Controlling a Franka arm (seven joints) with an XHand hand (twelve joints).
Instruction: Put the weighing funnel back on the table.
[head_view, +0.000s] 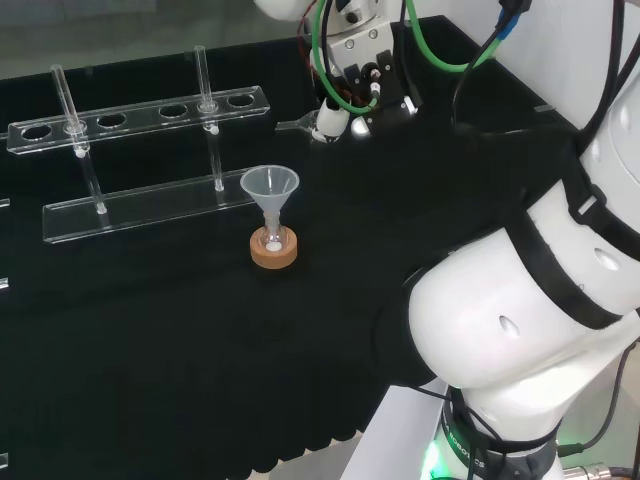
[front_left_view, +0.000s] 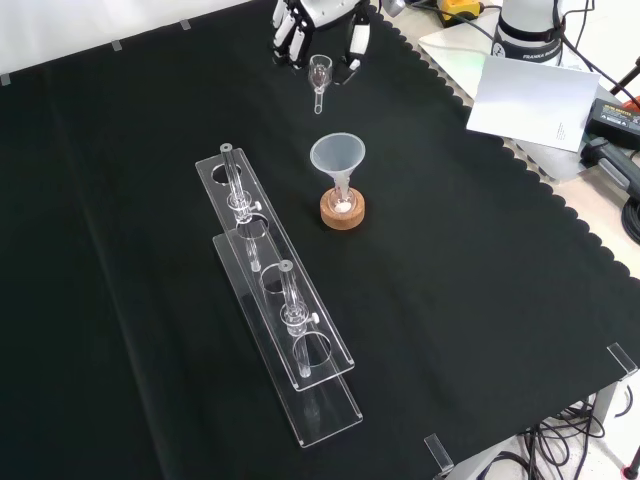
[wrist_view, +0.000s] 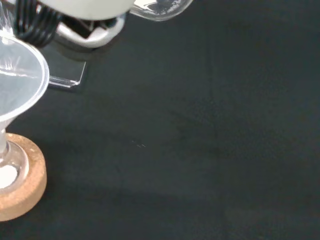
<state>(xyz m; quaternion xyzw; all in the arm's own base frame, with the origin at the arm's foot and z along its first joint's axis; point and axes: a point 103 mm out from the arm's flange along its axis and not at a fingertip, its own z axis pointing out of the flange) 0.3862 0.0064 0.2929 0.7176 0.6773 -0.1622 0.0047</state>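
Note:
The weighing funnel (front_left_view: 320, 72) is a small clear scoop with a short stem, near the far edge of the cloth in the front view. The black and white hand (front_left_view: 290, 35) reaches down around it, fingers on one side and thumb on the other, curled at its cup. In the head view the weighing funnel (head_view: 300, 125) juts left from a white fingertip of the hand (head_view: 335, 118), high over the cloth. It does not touch the cloth. The wrist view shows the weighing funnel (wrist_view: 160, 7) close beside the blurred white hand (wrist_view: 80, 7).
The big funnel (front_left_view: 337, 155) stands in a small flask on a cork ring (front_left_view: 342, 210), just in front of the hand. One clear tube rack (front_left_view: 280, 300) with glass tubes stands at the front view's left. White paper (front_left_view: 530, 95) lies off the cloth's right edge.

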